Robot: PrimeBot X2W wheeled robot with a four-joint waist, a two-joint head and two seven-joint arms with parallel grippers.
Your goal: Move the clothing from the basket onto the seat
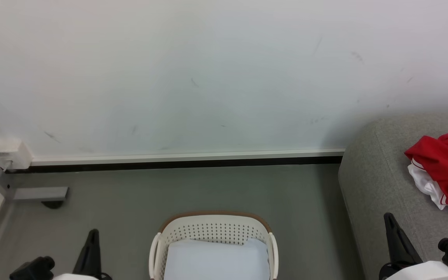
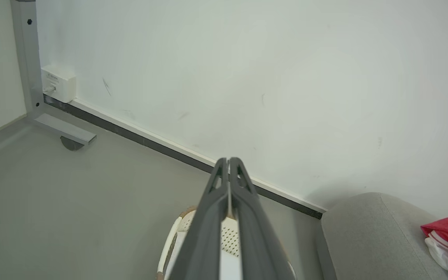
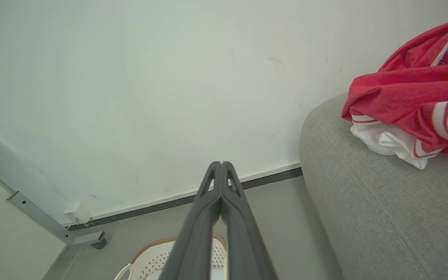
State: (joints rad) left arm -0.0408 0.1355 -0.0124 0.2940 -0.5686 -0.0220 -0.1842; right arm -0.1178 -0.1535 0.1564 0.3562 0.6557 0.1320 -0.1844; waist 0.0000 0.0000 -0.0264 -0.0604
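Red clothing [image 1: 447, 165] with white panels lies bunched on the grey seat [image 1: 379, 182] at the right; the right wrist view has the clothing [image 3: 410, 99] close on the seat [image 3: 368, 210]. The white basket [image 1: 213, 229] stands on the floor at bottom centre, holding a flat pale sheet [image 1: 216, 260]. My left gripper [image 1: 93, 234] is at the lower left, beside the basket, fingers pressed together and empty, as my left gripper [image 2: 228, 160] also looks from its wrist. My right gripper [image 1: 389, 217] is over the seat's front, shut and empty, tips [image 3: 221, 163] touching.
A pale wall with a white-and-black skirting [image 1: 185, 160] runs behind. At the left stand a grey metal frame foot [image 1: 39, 193] and a small white wall box [image 1: 11, 153]. Grey floor [image 1: 193, 190] lies between basket and wall.
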